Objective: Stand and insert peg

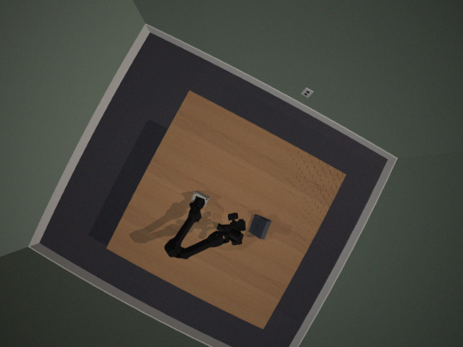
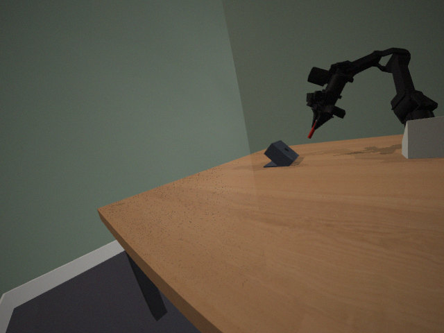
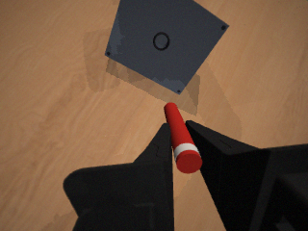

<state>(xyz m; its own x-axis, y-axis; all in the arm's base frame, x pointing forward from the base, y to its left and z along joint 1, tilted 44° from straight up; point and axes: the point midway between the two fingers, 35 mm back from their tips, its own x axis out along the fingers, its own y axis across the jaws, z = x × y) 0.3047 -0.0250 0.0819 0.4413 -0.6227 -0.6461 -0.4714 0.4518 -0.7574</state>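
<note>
Your gripper (image 3: 182,140) is clamped on the red peg (image 3: 181,137) — plain end aimed toward the sloped panel (image 3: 166,40) — held above the table (image 2: 286,222).

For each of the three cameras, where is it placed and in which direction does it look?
Top: high overhead, looking down on the table; whole arm visible.
Exterior: low, off the table's far corner, facing the sloped panel and the arm.
Wrist: on the arm, looking along the claw at the panel's hole; only the fingers show.
Shared: exterior and wrist both show the red peg gripped, plain end toward the panel.
</note>
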